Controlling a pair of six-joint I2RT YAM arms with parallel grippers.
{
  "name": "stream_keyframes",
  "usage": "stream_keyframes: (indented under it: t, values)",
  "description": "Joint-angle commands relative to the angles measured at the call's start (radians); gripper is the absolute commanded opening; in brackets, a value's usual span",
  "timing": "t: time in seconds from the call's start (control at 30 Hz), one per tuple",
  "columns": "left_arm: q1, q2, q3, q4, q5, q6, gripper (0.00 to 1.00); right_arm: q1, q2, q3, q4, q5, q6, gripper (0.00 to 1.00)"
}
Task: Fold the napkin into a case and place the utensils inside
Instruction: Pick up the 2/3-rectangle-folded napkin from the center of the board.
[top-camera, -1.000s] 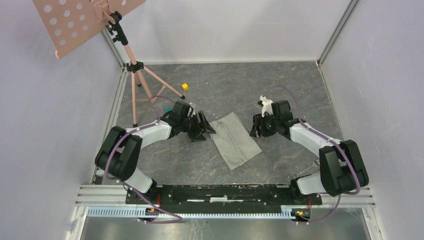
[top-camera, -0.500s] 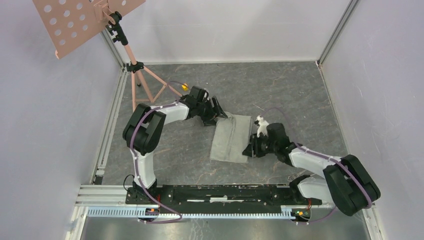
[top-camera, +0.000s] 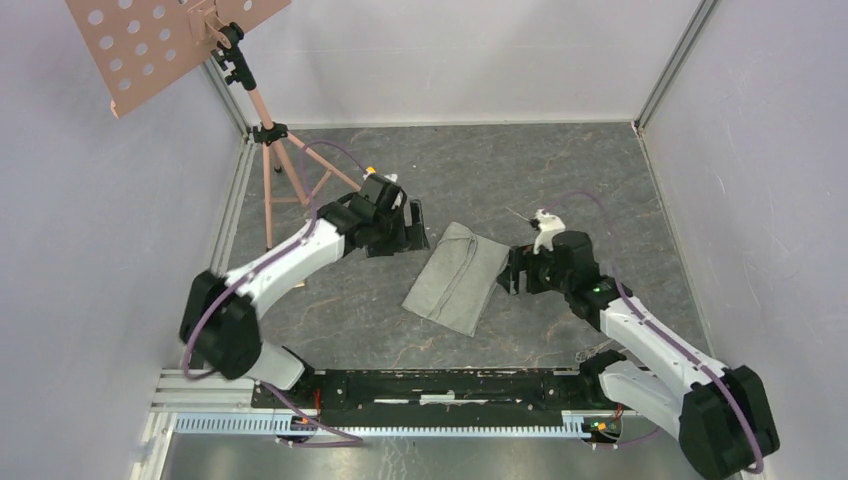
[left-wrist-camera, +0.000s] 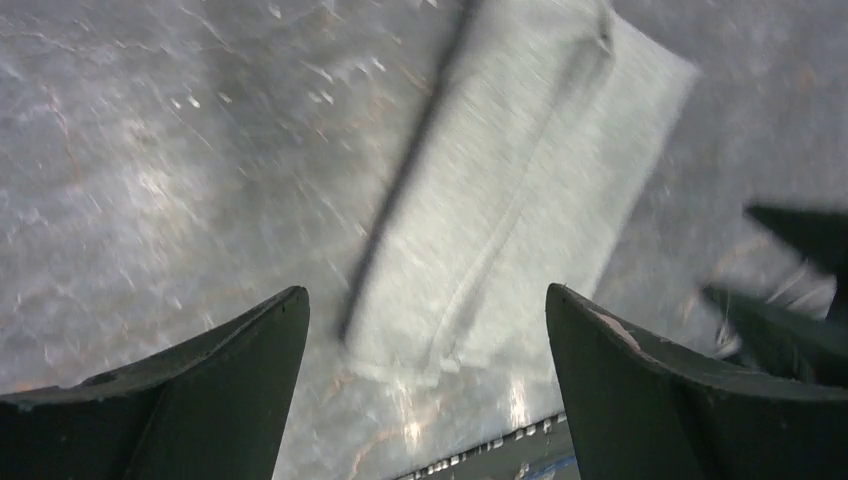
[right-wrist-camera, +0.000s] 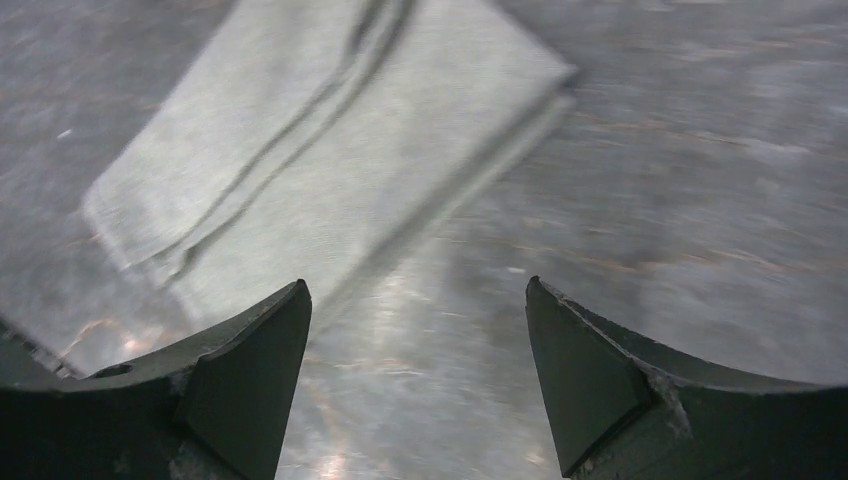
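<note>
right gripper (top-camera: 510, 281): wide open, empty, just beside napkin | napkin (top-camera: 456, 277): folded long, flat on table (top-camera: 600, 190) | left gripper (top-camera: 414, 226): wide open, empty, near far corner | tip: pinch one long edge, fold flat, leave one end open | wrist views show crease (right-wrist-camera: 290, 130); top view shows both arms

A pink music stand (top-camera: 262, 130) stands on its tripod in the far left corner of the grey marbled table (top-camera: 480, 170), its perforated tray (top-camera: 150, 40) tilted high against the left wall. A small yellow cube (top-camera: 371, 171) lies near the foot of the tripod's right leg. Pale walls (top-camera: 450, 60) enclose the table on three sides, and an aluminium rail (top-camera: 222, 235) runs along its left edge.
</note>
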Motion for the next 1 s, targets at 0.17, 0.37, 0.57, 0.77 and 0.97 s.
stream_keyframes:
  t: [0.17, 0.37, 0.57, 0.77, 0.97]
  values:
    - [-0.501, -0.089, 0.036, -0.190, -0.231, -0.122, 0.74, -0.293, 0.044, 0.002, -0.118, -0.030, -0.142, 0.84]
    - [-0.661, 0.163, 0.237, -0.259, -0.294, -0.158, 0.66, -0.417, 0.040, -0.043, -0.087, -0.164, -0.146, 0.79]
    - [-0.681, 0.327, 0.372, -0.302, -0.323, -0.146, 0.63, -0.416, 0.008, -0.068, -0.059, -0.217, -0.138, 0.79]
    - [-0.684, 0.435, 0.430, -0.322, -0.332, -0.150, 0.61, -0.416, 0.012, -0.068, -0.057, -0.237, -0.146, 0.79]
    - [-0.682, 0.502, 0.438, -0.321, -0.335, -0.149, 0.60, -0.417, 0.026, -0.082, -0.041, -0.261, -0.145, 0.79]
